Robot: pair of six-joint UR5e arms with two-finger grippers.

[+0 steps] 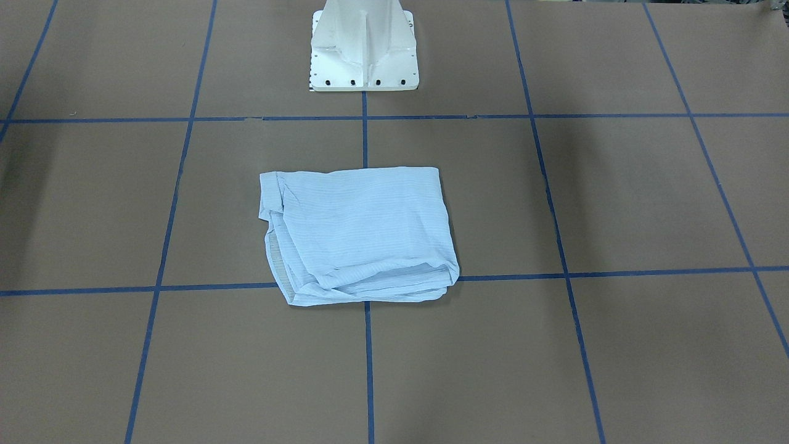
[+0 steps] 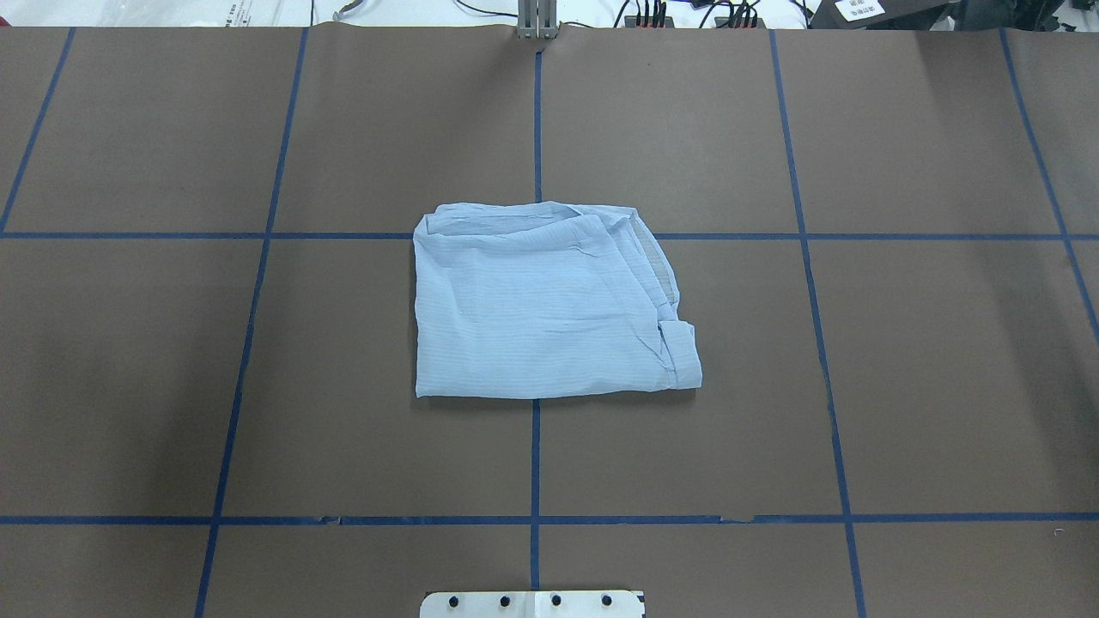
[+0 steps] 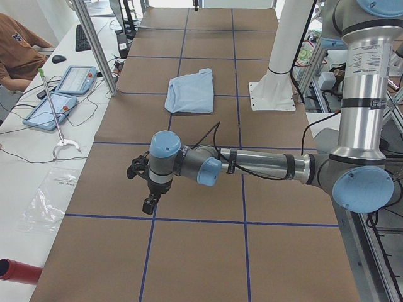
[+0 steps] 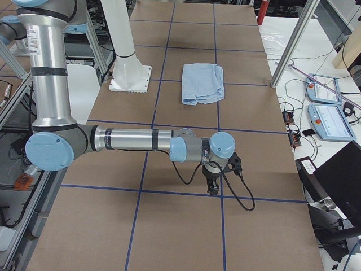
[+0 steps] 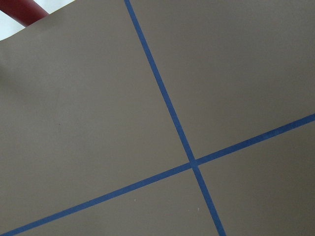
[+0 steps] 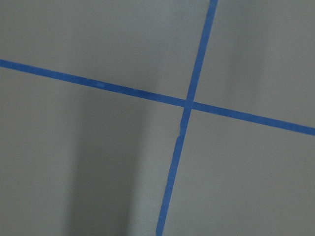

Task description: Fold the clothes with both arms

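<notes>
While the overhead view showed the shirt [image 2: 549, 300] folded into a rough rectangle at the middle of the table [image 2: 944, 386], the left-end view had the left gripper [image 3: 150, 202] hanging well apart from it, toward the table's left end. From the right end, the right gripper [image 4: 212, 186] hung equally far off; whether either was spread or pressed together could not be told.

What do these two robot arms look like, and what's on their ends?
Both the left arm and the right arm are silver-grey tubes with rounded light blue joint caps and black bands. A thin black cable trails along each to a small black pincer: the left pincer and the right pincer.
</notes>
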